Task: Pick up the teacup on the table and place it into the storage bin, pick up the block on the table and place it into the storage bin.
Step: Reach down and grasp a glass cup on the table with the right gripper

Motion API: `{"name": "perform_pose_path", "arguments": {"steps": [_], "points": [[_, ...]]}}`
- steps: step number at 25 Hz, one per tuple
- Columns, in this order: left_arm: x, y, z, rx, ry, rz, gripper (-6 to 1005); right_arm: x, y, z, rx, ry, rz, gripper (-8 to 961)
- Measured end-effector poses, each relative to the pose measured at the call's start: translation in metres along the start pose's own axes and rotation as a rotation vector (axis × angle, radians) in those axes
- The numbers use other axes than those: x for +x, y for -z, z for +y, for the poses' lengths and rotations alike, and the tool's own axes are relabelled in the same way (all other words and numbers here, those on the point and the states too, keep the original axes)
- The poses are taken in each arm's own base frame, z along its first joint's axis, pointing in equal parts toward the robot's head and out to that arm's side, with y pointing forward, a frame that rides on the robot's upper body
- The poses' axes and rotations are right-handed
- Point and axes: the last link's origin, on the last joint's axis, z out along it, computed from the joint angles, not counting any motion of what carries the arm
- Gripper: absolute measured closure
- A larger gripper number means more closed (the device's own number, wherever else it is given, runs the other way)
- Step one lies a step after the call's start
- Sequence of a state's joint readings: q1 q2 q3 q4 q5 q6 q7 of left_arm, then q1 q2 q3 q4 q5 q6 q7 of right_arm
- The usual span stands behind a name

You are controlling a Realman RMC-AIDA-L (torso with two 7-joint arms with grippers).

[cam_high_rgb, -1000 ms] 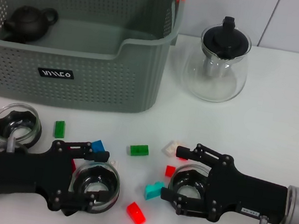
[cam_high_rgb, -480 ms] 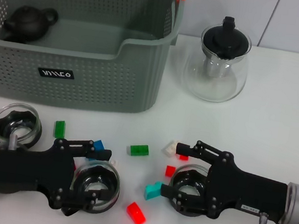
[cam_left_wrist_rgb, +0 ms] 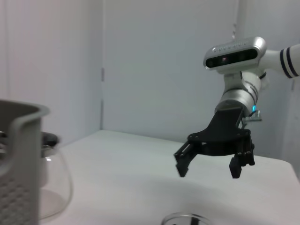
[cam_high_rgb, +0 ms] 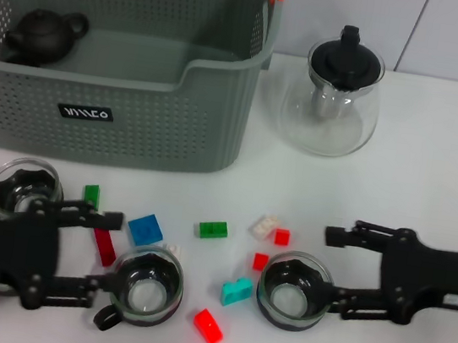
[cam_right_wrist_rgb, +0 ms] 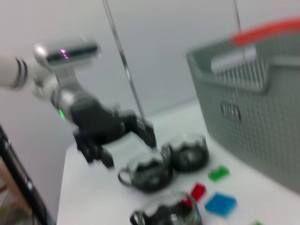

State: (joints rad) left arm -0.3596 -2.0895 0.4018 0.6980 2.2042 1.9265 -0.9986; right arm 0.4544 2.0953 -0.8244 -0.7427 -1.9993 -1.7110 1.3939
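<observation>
On the white table (cam_high_rgb: 430, 200), our spread left gripper (cam_high_rgb: 89, 256) and right gripper (cam_high_rgb: 331, 267) should straddle their teacups (cam_high_rgb: 143, 286) squarely before closing.

The head view looks forward and steeply down on the white table (cam_high_rgb: 434, 166), close enough that the storage bin (cam_high_rgb: 176, 121) is cut off at the top and left edges.

The left wrist view sits low, near table level, facing across the table toward the right gripper (cam_left_wrist_rgb: 208, 168), with the bin's wall (cam_left_wrist_rgb: 18, 154) close at one edge.

The right wrist view also sits low, facing the opposite way toward the left gripper (cam_right_wrist_rgb: 101, 152).

All three views share the bin and the glass cups (cam_high_rgb: 145, 283) between the arms.
</observation>
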Motion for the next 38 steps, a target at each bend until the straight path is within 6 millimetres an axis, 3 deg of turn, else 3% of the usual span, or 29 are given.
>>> {"name": "perform_pose_path", "arguments": {"steps": [3, 9, 13, 19, 21, 26, 29, 38], "points": [[0.000, 0.016, 0.003, 0.050, 0.003, 0.015, 267, -0.021, 0.013, -0.004, -0.002, -0.047, 0.153, 125], [-0.003, 0.022, 0.005, 0.092, 0.010, 0.024, 267, -0.075, 0.020, -0.003, -0.010, -0.041, 0.446, 138], [-0.004, 0.021, 0.004, 0.094, 0.013, 0.021, 267, -0.106, -0.004, -0.001, 0.006, 0.004, 0.653, 146], [-0.009, 0.023, 0.008, 0.113, 0.033, 0.024, 267, -0.127, -0.052, 0.012, -0.049, 0.141, 0.856, 159], [-0.010, 0.023, 0.009, 0.119, 0.038, 0.024, 267, -0.129, -0.068, 0.018, -0.064, 0.184, 0.878, 163], [-0.013, 0.023, 0.011, 0.127, 0.049, 0.025, 267, -0.119, -0.098, 0.025, -0.063, 0.272, 0.942, 307], [-0.013, 0.023, 0.011, 0.130, 0.050, 0.026, 267, -0.109, -0.108, 0.026, -0.052, 0.282, 0.972, 393], [-0.015, 0.023, 0.013, 0.136, 0.059, 0.033, 267, -0.080, -0.122, 0.022, -0.011, 0.279, 1.001, 448]]}}
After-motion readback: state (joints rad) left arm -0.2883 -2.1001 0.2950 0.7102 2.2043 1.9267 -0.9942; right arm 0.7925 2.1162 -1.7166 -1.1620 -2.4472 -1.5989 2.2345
